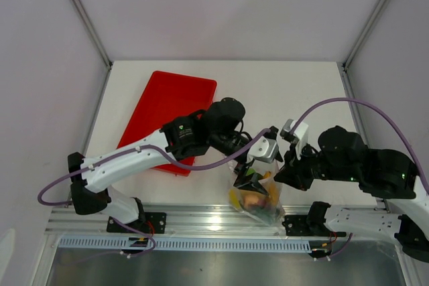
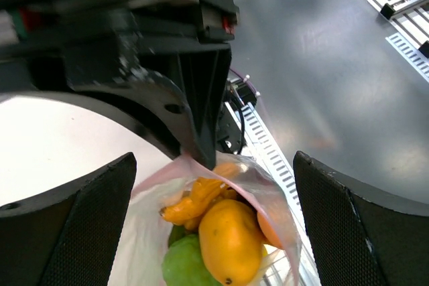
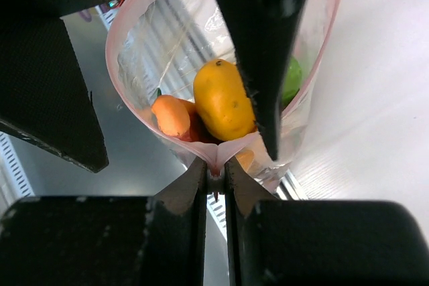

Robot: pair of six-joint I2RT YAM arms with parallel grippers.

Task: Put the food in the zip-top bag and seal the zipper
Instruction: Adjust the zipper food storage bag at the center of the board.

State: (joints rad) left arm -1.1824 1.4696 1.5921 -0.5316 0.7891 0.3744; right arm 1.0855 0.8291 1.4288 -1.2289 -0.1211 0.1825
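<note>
Your right gripper (image 3: 214,175) is clamped on the zipper (image 3: 109,45), hanging the zip-top bag (image 3: 167,31) of food (image 3: 221,98) at the 6 o'clock edge of the worktop (image 1: 301,92), while your left gripper (image 2: 214,165), jaws apart, straddles its mouth, apparently ready to press it shut.

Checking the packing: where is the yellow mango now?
The yellow mango is inside the zip-top bag, beside the green lime; the top view shows the bag at the table's near edge, right of centre.

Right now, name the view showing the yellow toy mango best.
Right wrist: the yellow toy mango sits centred, sharp in the clear plastic bag. Left wrist has it at frame bottom; top external, a yellow speck.
</note>
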